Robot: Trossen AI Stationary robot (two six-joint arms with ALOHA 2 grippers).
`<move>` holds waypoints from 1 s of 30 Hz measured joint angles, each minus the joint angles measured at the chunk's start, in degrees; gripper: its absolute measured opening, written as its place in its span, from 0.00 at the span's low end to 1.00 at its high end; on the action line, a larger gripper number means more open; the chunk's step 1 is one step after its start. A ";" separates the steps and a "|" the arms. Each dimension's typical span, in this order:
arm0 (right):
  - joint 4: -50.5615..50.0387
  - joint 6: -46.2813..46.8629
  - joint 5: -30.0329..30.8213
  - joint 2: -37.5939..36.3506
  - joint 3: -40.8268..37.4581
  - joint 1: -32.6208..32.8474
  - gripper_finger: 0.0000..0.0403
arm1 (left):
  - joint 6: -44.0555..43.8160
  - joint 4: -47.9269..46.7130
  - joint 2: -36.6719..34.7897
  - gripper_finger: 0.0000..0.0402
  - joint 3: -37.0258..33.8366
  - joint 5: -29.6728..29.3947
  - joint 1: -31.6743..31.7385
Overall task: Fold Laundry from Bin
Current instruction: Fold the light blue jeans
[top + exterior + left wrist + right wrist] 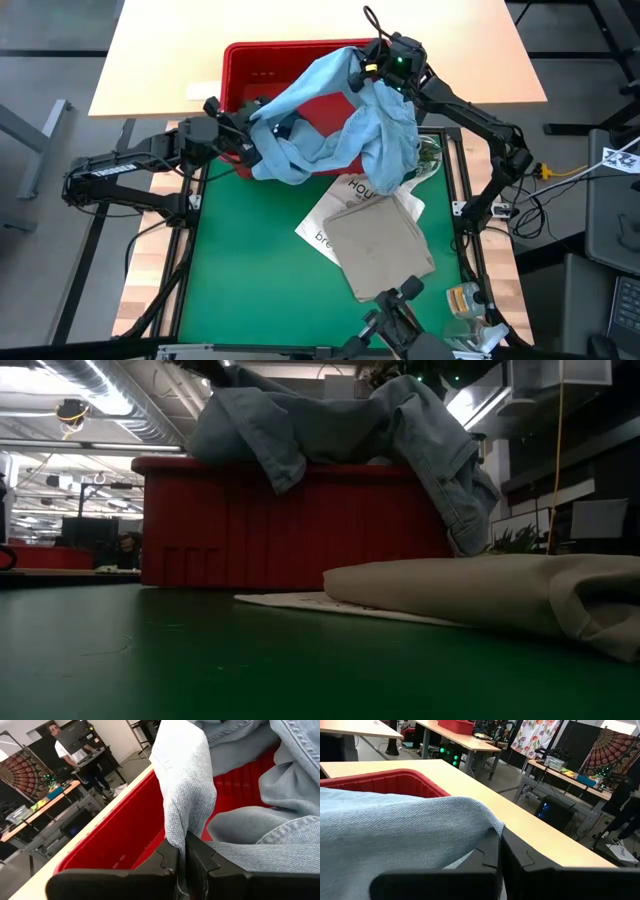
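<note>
The light blue shirt (330, 110) is spread above the red bin (240, 60) at the far side of the green mat, held between both grippers. My left gripper (252, 120) is shut on it over the bin's near left corner. My right gripper (372, 68) is shut on it over the bin's far right corner. In the low view the shirt (330, 420) sags over the bin's near rim (250, 465), and one part (465, 500) hangs down outside its right end. A folded beige garment (385, 245) lies on the mat. My left gripper pinches a fold of the shirt (177, 827) between its two fingers, coming roughly level from the table's left. The cloth rises from the fingers, then drops away into the bin. My right gripper pinches a bunched part of the shirt (487, 827) between its two fingers, roughly level, from the table's right. The cloth runs from the fingers back over the bin's rim (385, 782), lifted and slack.
A white printed tote bag (335, 205) lies under the beige garment, right of the mat's middle. A plant (432, 155) and small bottles (465, 300) stand along the right edge. A wooden tabletop (160, 60) bears the bin. Bare mat (250, 270) lies at the near left.
</note>
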 joint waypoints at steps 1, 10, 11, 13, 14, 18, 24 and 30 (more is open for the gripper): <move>-0.02 0.02 -0.01 0.00 0.00 0.00 0.02 | 0.00 0.00 0.00 0.03 0.00 0.00 -0.01; 0.00 0.75 0.78 -0.06 0.00 -0.02 0.27 | 0.00 0.00 0.00 0.03 0.00 0.00 0.01; -0.19 0.81 1.59 -0.23 0.00 0.00 0.30 | 0.00 0.00 0.00 0.03 0.00 0.00 0.01; -0.95 0.87 3.83 -0.79 -0.02 0.02 0.34 | 0.00 0.00 0.00 0.03 0.00 0.00 -0.01; -1.58 0.90 4.59 -1.18 -0.02 0.02 0.35 | 0.00 0.00 0.00 0.03 0.00 0.00 -0.02; -8.75 0.92 5.62 -2.83 1.81 -0.02 0.39 | 0.00 0.02 0.00 0.03 0.00 0.00 -0.01; -30.98 1.00 5.53 -3.74 14.30 0.24 0.39 | 0.01 0.04 0.00 0.03 0.00 0.00 -0.02; -55.72 1.16 5.50 -3.77 28.50 3.58 0.39 | 0.02 0.07 0.00 0.03 0.00 0.00 0.01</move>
